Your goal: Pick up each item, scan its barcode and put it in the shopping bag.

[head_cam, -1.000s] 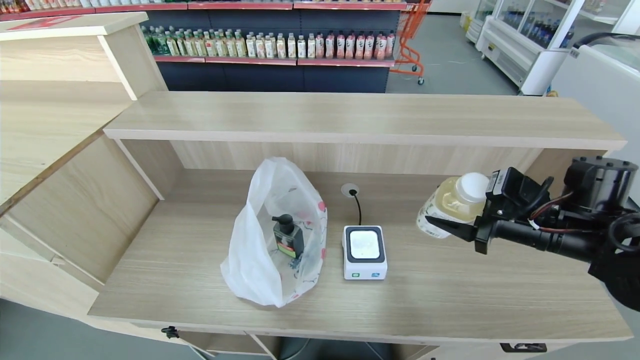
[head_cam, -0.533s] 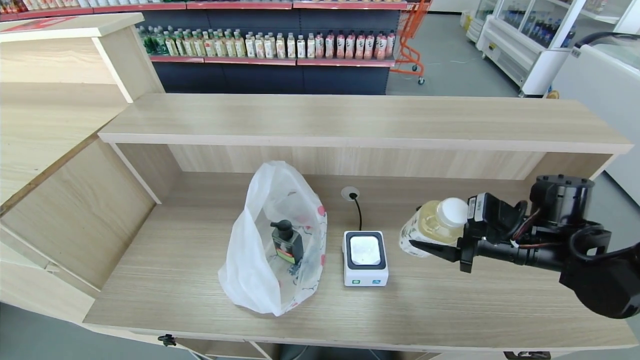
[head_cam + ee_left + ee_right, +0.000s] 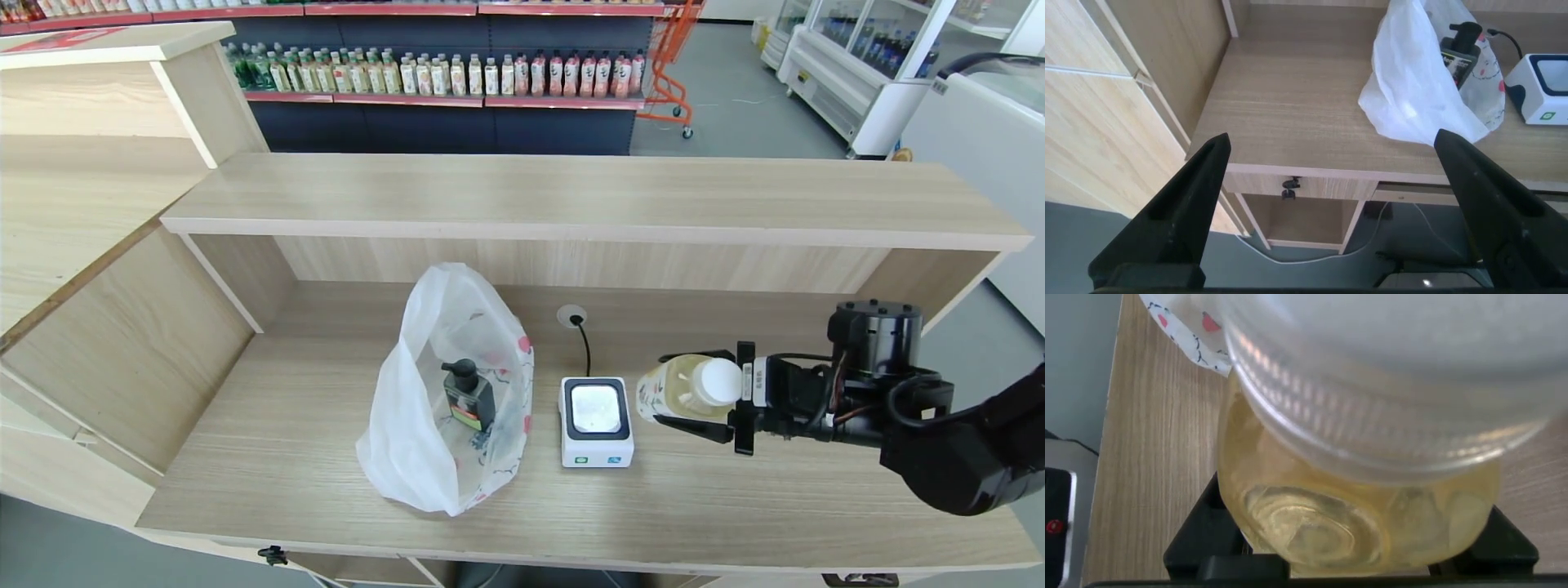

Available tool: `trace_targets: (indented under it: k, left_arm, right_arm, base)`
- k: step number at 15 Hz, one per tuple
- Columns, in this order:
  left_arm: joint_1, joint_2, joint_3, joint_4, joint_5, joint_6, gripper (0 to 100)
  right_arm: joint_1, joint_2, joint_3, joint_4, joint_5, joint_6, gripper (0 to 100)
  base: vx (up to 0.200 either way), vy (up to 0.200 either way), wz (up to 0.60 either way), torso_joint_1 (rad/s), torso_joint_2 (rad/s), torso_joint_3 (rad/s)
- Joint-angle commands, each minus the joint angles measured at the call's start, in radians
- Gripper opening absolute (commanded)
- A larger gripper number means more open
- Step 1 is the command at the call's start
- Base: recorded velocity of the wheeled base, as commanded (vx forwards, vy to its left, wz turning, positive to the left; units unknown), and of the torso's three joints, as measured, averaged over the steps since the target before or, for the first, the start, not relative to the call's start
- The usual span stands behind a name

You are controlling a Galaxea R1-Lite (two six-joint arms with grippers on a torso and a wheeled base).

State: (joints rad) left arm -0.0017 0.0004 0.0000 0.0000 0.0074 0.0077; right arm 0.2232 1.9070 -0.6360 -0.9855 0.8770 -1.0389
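My right gripper is shut on a bottle of yellow drink with a white cap, held on its side just right of the white barcode scanner. Up close, the right wrist view has the bottle between the dark fingers, over the wooden counter. A white plastic shopping bag stands open left of the scanner with a dark pump bottle inside. Off the counter's front left corner, my left gripper hangs open, and the bag and scanner show beyond it.
The scanner's black cable runs to a hole in the counter behind it. A raised wooden ledge borders the back, and a side panel closes the left. Store shelves of bottles stand behind.
My right gripper has carried the bottle down and to the left, from the right side of the counter to beside the scanner, tipping it onto its side. The head camera shifted slightly at first.
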Motion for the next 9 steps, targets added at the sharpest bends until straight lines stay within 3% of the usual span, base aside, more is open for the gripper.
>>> trace_targets:
  k: [1, 9]
  left_arm:
    - [0.0, 0.0, 0.0, 0.0, 0.0, 0.0, 100]
    - [0.0, 0.0, 0.0, 0.0, 0.0, 0.0, 100]
  right_arm:
    - [0.013, 0.043, -0.018, -0.001, 0.002, -0.026, 0]
    - [0.019, 0.075, -0.048, 0.005, 0.022, -0.036, 0]
  base:
    - [0.0, 0.0, 0.0, 0.0, 0.0, 0.0]
    - [0.0, 0.0, 0.0, 0.0, 0.0, 0.0]
